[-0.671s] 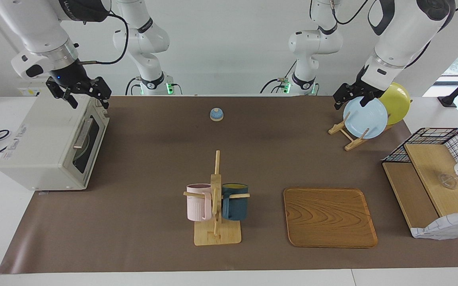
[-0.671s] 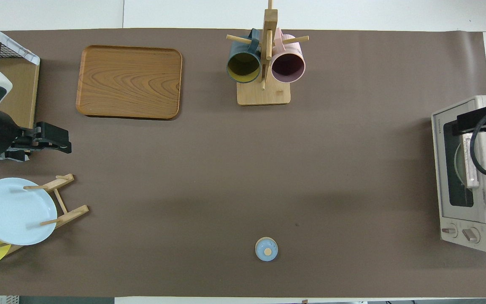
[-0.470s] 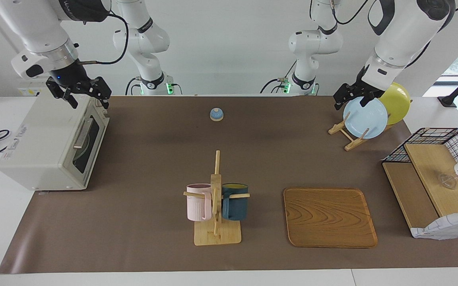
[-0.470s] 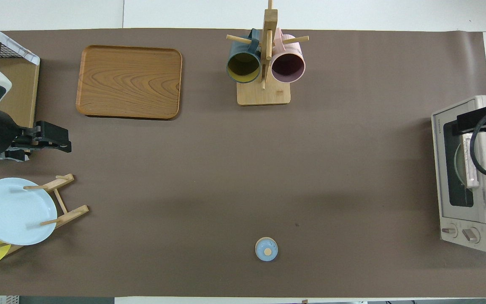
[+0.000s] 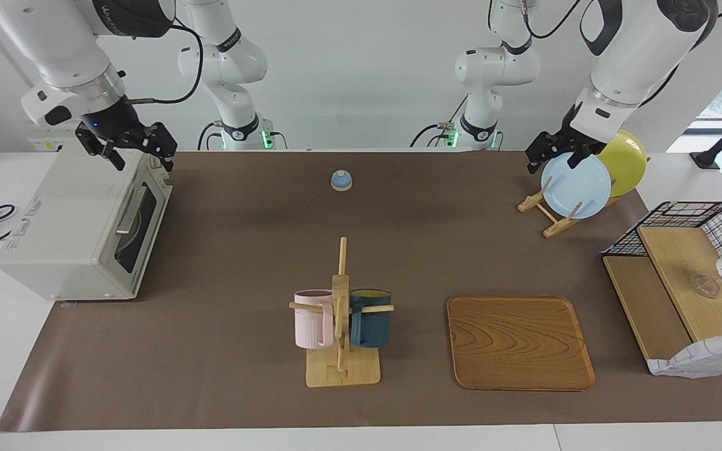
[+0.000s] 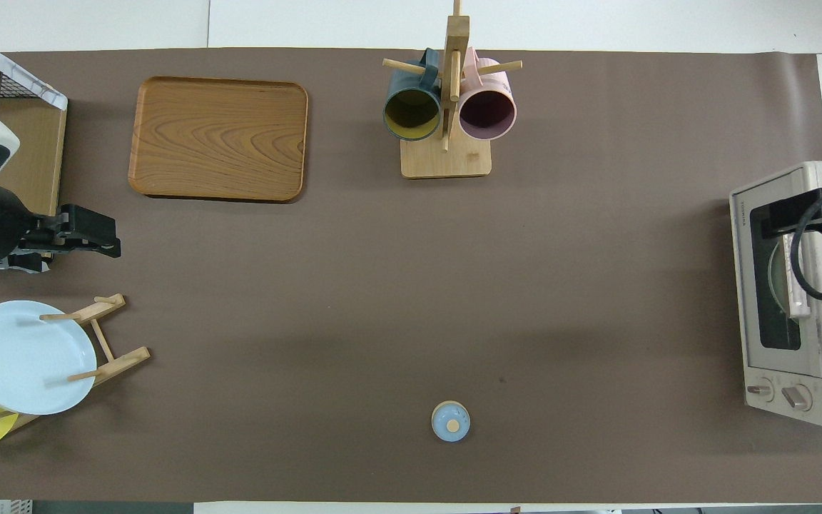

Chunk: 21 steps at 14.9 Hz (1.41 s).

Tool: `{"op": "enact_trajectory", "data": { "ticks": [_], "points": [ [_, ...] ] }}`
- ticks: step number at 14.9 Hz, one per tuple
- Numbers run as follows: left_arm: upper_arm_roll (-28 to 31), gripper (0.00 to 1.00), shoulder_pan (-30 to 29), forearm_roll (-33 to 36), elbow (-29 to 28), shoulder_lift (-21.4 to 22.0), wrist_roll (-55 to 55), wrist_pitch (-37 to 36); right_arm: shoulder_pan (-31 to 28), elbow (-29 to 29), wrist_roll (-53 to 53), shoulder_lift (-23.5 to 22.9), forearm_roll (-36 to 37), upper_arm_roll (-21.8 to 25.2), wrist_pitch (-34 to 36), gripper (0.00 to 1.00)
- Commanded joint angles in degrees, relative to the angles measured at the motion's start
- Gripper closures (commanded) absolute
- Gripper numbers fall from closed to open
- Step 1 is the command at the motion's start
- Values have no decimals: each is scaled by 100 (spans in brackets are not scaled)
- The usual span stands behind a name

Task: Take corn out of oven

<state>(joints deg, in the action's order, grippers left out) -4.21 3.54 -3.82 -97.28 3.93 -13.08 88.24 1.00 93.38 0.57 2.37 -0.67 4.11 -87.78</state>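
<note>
The off-white oven (image 5: 73,219) (image 6: 803,300) stands at the right arm's end of the table. Its glass door (image 5: 141,219) is closed and the bar handle (image 5: 130,210) lies across it. The corn is hidden; through the window only a pale round shape shows. My right gripper (image 5: 140,158) (image 6: 803,218) hangs open over the oven's top edge above the door, holding nothing. My left gripper (image 5: 554,156) (image 6: 93,238) waits open and empty in the air over the plate rack (image 5: 549,213).
A light blue plate (image 5: 575,185) and a yellow plate (image 5: 625,161) lean in the rack. A mug tree (image 5: 341,313) with a pink and a dark blue mug, a wooden tray (image 5: 519,342), a small blue bell (image 5: 341,180) and a wire basket (image 5: 687,219) also stand here.
My right gripper has shifted slightly toward the robots over the oven's top edge. The left arm, the oven door and everything else stay as they were.
</note>
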Motion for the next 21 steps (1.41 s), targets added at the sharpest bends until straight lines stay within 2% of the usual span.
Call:
{"op": "enact_trajectory", "data": {
  "ticks": [1, 2, 3, 6, 9, 12, 15, 21],
  "points": [
    [-45, 0, -64, -22, -195, 161, -54, 132, -82, 215, -258, 185, 23, -16, 15, 31],
    [-45, 0, -64, -22, -195, 161, -54, 132, -74, 215, -286, 185, 32, -16, 7, 69],
    [-45, 0, -64, -22, -195, 161, -54, 132, -65, 215, -312, 185, 41, -16, -46, 99],
    [-45, 0, -64, -22, -195, 161, -54, 132, -47, 618, -497, 359, 50, -16, -212, 100],
    [-45, 0, -64, -22, -195, 161, -54, 132, -240, 1276, -471, 492, 146, -7, -949, 100],
    [-45, 0, -64, -22, -195, 161, -54, 123, -240, 2033, -112, 782, 725, -16, -1635, 100],
    [-45, 0, -64, -22, -186, 161, -54, 132, -258, 2289, 214, 800, 788, -7, -1795, 100],
    [-45, 0, -55, -22, -186, 161, -63, 132, -443, 2386, 250, 633, 999, -7, -1953, 100]
  ]
}}
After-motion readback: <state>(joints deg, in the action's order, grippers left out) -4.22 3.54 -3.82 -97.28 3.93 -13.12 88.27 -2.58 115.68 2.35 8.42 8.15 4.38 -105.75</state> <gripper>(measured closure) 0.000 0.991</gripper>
